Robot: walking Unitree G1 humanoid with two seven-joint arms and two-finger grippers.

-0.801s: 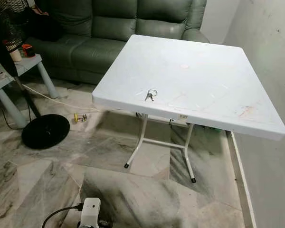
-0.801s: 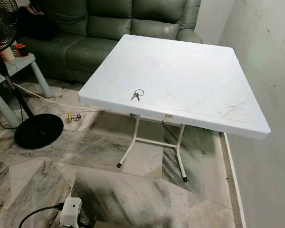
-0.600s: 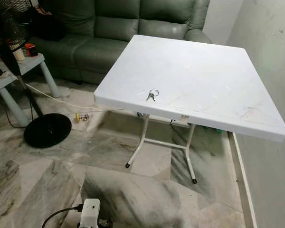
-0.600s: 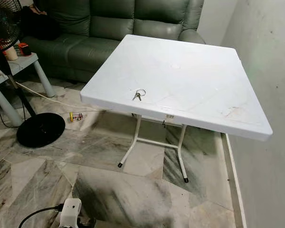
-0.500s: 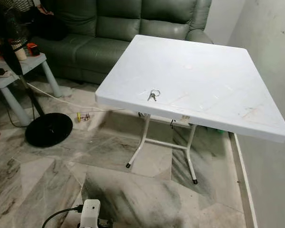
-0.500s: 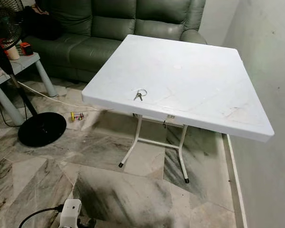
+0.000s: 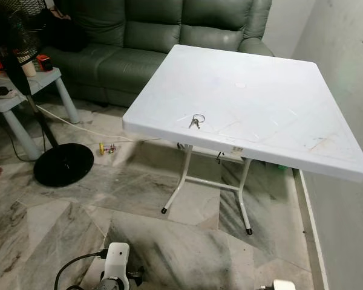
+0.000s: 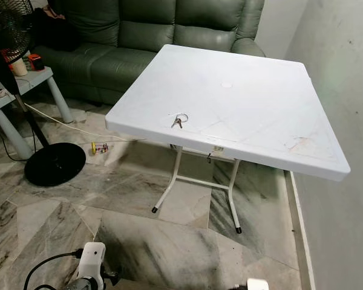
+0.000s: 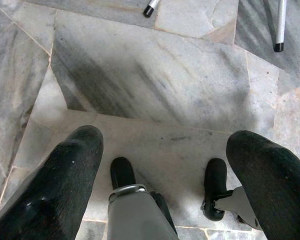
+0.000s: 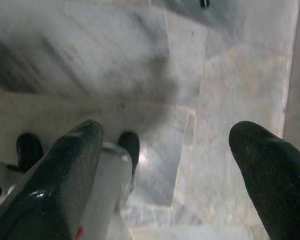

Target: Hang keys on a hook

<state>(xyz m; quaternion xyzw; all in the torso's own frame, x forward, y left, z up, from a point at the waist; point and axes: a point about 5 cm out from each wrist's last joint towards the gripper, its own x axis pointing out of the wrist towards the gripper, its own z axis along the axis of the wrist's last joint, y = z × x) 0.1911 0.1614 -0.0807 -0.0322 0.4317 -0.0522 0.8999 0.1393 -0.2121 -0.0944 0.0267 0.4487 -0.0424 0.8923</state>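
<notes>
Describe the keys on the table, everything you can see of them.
The keys are a small metallic bunch: a round silver ring with a couple of short keys fanned out from its near side. They lie flat on the white table, near its front left edge, with nothing else touching them. Finer detail is too small to tell.

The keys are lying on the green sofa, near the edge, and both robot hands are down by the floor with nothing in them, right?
Not quite. The keys lie on the white table, near its front edge, as the left eye view shows. The rest holds: the left gripper and right gripper hang open over the floor, holding nothing.
</notes>
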